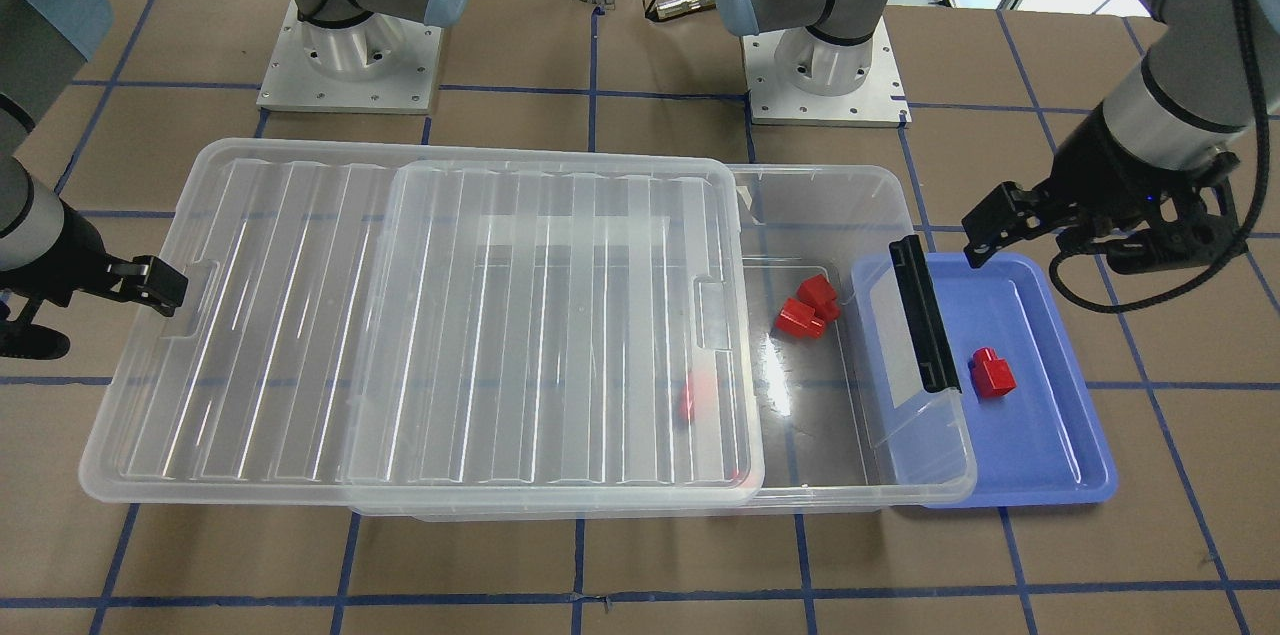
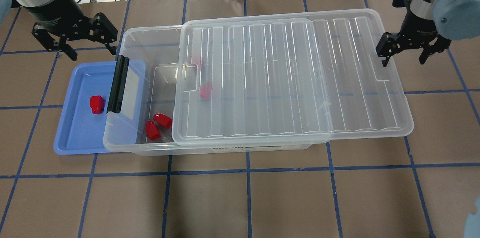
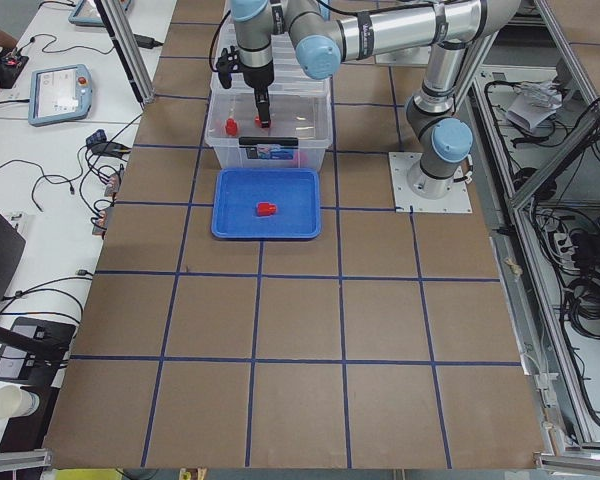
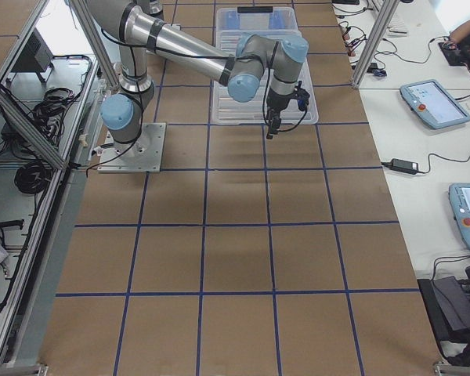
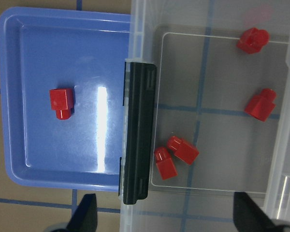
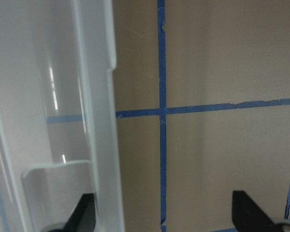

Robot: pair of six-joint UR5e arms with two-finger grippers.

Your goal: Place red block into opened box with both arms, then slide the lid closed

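Presently the red block (image 2: 96, 104) is being cradled in the blue tray (image 2: 75, 133), just beside the box (image 2: 225, 150). It is being judged light, rigid and slick, best pinched across its flat sides. The fingers of the left gripper (image 2: 93, 54) and the right gripper (image 2: 403, 60) are being held apart, empty.

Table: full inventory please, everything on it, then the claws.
red block: 1, red, on the blue tray.
red blocks: 4, red, in the box; two in the uncovered end, two under the lid's edge.
box: 1, clear, black bar on one short rim; that end overlaps the tray.
lid: 1, clear, ribbed, slid part open, overhanging the box's other end.
blue tray: 1, blue, at the box's bar end.
table: 1, brown, blue tape grid.
left claw: open, empty, above the tray's rear edge.
right claw: open, empty, at the lid's notched end.
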